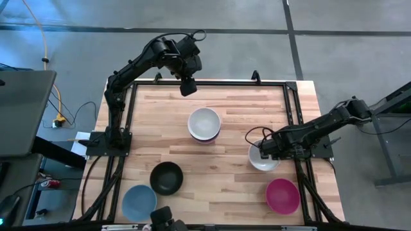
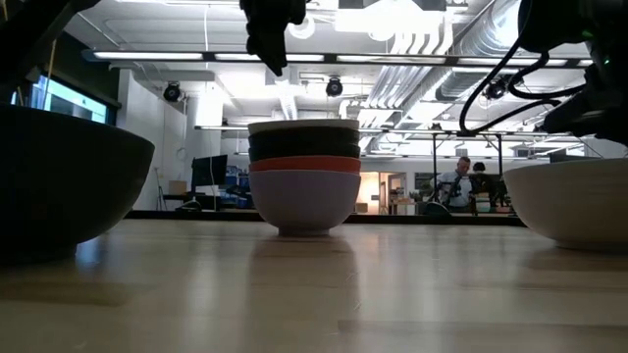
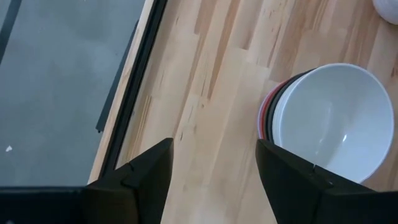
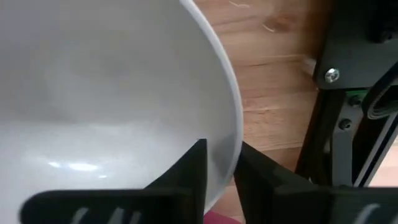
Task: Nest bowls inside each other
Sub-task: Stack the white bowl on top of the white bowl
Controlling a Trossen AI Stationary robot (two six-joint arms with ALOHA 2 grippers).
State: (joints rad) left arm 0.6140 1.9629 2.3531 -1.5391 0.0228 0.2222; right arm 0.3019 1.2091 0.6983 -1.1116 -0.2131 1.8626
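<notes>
The right end effector (image 1: 262,151) is closing over the rim of a white bowl (image 1: 264,157), one finger inside the wall and one outside, on the light wooden table (image 1: 237,186). Taking that white bowl as landmark, a magenta bowl (image 1: 282,196) sits near it toward the table's front edge, and a stack of nested bowls (image 1: 204,124) stands apart from it at the table's middle; the low view shows the stack as lavender at the bottom, then red, then black, with white on top. Farther off, near the front edge, rest a black bowl (image 1: 166,178) and a light blue bowl (image 1: 139,201). The left end effector (image 1: 187,86) hangs above the table's far edge, fingers partly open and holding nothing. Beyond the table lies grey concrete floor (image 1: 359,58); the low view shows a workshop with ceiling strip lights (image 2: 157,55) and a seated person (image 2: 457,182) far behind.
</notes>
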